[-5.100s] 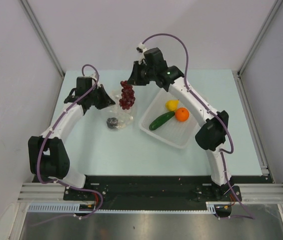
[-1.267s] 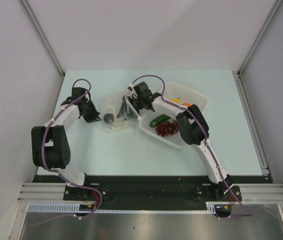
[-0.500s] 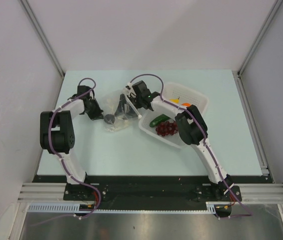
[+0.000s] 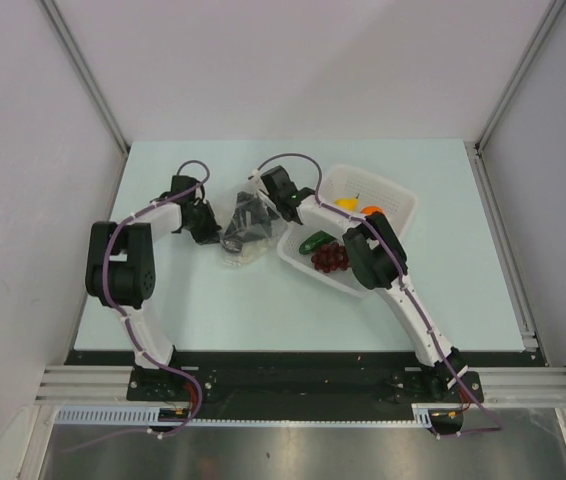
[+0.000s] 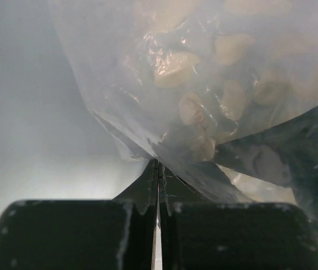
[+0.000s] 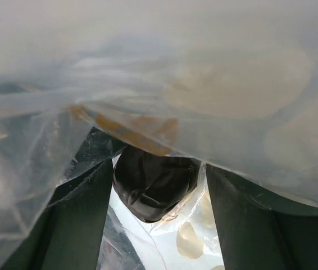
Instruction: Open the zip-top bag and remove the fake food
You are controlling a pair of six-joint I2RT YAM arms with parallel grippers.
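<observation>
The clear zip-top bag (image 4: 241, 246) lies crumpled on the table between my two grippers. My left gripper (image 4: 206, 226) (image 5: 158, 164) is shut, pinching the bag's left edge; the film (image 5: 204, 84) fills its wrist view. My right gripper (image 4: 245, 220) (image 6: 158, 175) has pushed into the bag from the right, jaws open. A small dark round fruit (image 6: 154, 188) sits between its fingers (image 6: 80, 214), with plastic draped over them. Of the fake food, the green cucumber (image 4: 315, 241), grape bunch (image 4: 331, 257), yellow fruit (image 4: 346, 203) and orange ball (image 4: 371, 209) lie in the basket.
The white perforated basket (image 4: 388, 195) stands right of the bag, flat on the table under the right arm's forearm (image 4: 373, 250). Grey walls enclose the table on three sides. The left arm (image 4: 118, 265) folds back along the table's left side.
The grapes went from the right gripper into the basket. Over the last second the left gripper slid right to the bag's edge, and the right gripper opened wider inside the bag.
</observation>
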